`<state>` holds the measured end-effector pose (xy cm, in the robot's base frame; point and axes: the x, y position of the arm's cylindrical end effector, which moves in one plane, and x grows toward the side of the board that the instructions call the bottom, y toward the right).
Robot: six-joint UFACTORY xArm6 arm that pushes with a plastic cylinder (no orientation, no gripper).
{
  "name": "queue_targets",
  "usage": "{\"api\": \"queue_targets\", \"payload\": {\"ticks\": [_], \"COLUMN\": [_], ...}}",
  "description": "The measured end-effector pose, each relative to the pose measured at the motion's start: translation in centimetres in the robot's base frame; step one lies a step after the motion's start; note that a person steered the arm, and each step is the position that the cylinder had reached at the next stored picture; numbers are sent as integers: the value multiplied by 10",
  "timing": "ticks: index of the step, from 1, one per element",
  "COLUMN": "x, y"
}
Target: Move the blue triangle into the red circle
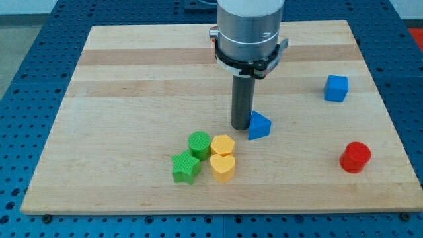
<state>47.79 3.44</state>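
The blue triangle (259,125) lies near the middle of the wooden board (132,79). My tip (240,127) stands just to the view's left of it, touching or nearly touching its left side. The red circle (355,157), a short red cylinder, sits toward the view's lower right, well apart from the triangle.
A blue cube (336,88) sits at the view's upper right. Below and left of my tip is a cluster: a green cylinder (199,144), a green star (186,168), a yellow hexagon (223,145) and a yellow heart (223,167).
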Motion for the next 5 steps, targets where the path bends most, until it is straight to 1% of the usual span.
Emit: {"api": "queue_targets", "payload": {"ticks": [3,4,5], "x": [0,5,20], "y": [16,30,47]}}
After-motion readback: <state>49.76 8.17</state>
